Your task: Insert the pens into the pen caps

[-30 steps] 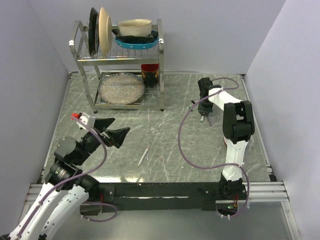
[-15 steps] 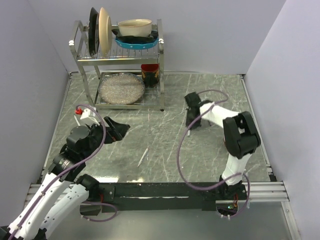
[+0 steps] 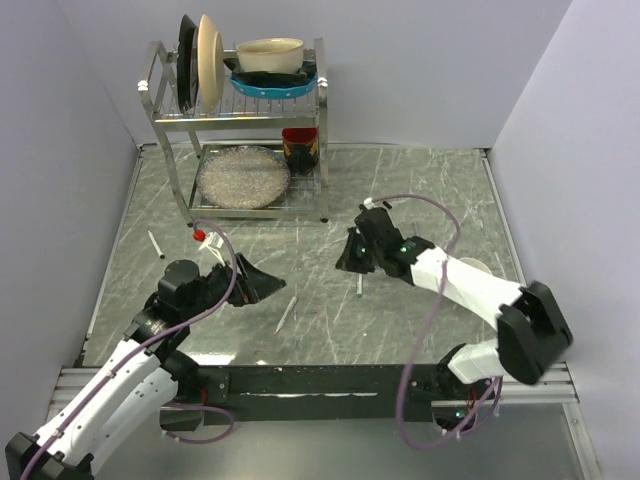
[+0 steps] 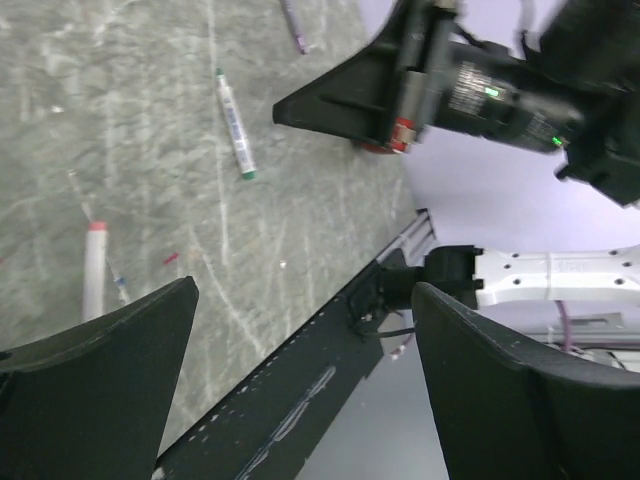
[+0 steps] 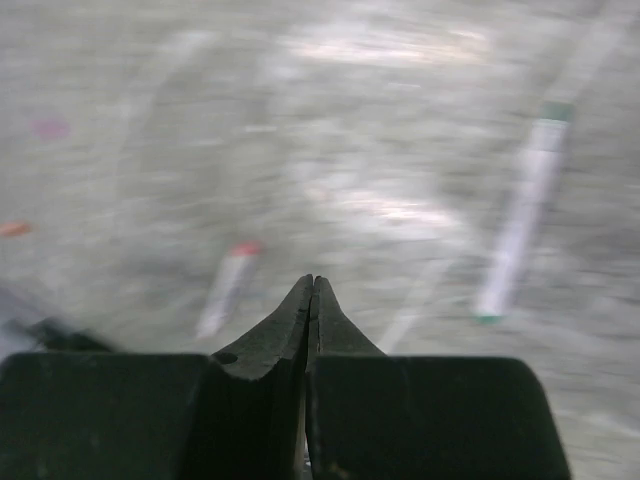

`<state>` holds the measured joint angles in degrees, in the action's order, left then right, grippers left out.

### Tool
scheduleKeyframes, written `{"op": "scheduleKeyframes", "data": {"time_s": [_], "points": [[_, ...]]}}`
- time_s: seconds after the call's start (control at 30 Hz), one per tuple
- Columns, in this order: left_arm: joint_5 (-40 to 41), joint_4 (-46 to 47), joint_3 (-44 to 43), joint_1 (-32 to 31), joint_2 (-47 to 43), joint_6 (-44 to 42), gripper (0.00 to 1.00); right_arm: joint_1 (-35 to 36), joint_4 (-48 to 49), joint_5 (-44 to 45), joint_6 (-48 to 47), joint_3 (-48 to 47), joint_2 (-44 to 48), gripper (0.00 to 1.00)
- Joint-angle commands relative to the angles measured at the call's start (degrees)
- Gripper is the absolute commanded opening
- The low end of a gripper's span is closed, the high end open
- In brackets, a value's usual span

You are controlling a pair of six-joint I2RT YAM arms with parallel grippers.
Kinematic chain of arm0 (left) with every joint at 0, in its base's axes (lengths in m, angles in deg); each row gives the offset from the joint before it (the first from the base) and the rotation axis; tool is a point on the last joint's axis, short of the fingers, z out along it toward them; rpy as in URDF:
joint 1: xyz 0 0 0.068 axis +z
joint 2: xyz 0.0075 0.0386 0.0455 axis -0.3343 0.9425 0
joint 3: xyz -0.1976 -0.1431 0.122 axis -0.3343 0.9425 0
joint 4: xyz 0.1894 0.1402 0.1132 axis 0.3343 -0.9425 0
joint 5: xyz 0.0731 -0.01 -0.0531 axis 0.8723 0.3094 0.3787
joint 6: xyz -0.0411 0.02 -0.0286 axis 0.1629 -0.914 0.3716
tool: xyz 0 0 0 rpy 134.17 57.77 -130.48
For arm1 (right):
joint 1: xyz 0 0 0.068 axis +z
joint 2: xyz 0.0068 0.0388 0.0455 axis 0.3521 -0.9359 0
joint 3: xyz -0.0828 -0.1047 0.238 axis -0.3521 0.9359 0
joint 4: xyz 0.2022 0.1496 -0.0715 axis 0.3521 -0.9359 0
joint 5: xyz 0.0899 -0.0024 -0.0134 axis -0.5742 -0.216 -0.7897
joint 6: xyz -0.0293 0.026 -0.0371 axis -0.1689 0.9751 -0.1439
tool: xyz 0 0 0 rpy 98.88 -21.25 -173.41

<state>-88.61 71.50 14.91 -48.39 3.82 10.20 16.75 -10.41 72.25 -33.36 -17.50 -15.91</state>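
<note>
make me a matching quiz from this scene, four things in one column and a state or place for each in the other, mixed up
Things:
A. left pincer
B. right pincer
C. dish rack
D. red-ended pen

States or places:
1. lying flat on the table
2. closed tight
3. holding plates and a bowl
4. wide open

Pairs: A-4, B-2, C-3, D-1
</note>
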Motion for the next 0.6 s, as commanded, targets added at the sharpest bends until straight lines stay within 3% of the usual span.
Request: {"op": "scheduleKeyframes", "data": {"time_s": [0.0, 0.17, 0.33, 0.57], "points": [[-3.47, 10.2, 1.44, -0.05, 0.98, 3.32, 0.93, 3.59, 3.39, 2.4, 5.26, -2.07, 5.54, 0.02], [-2.5, 6.35, -0.05, -0.05, 1.26, 0.69, 0.96, 3.07, -9.96, 20.25, -0.17, -8.48, 0.19, 0.18], [2.06, -0.07, -2.25, -0.05, -1.56, -3.18, 0.99, 2.45, -17.72, 26.15, -4.67, -14.29, -10.95, 0.31], [12.52, -8.94, -6.47, -0.05, -0.33, -2.31, 0.99, -0.53, -19.58, 23.88, -7.57, -17.55, -19.33, 0.36]]}}
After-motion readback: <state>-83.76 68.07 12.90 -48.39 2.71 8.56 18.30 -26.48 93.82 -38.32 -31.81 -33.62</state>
